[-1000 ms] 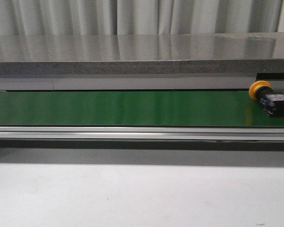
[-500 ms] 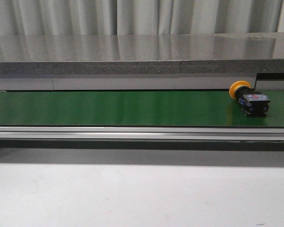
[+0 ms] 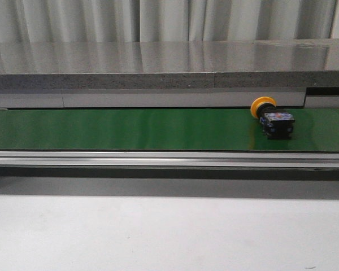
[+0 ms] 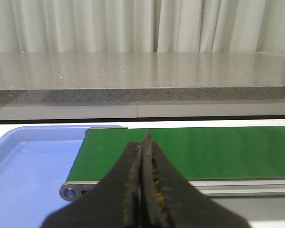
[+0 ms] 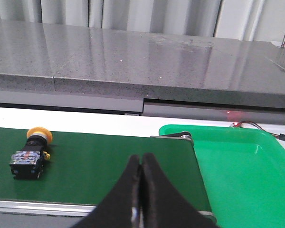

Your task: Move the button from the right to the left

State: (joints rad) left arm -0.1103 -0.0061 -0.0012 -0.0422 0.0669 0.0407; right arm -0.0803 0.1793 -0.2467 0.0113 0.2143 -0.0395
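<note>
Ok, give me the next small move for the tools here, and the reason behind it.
Probably open the left tool and hold it ready over the belt's left end. The button lies on its side on the green belt, well right of centre, touched by neither tool. Both tools are shut, the right tool too. The blue tray sits by the belt's left end.

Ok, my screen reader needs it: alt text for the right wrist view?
A yellow-capped button lies on its side on a green belt, beyond the shut right gripper. A green tray sits at the belt's end, and a grey counter runs behind.
</note>
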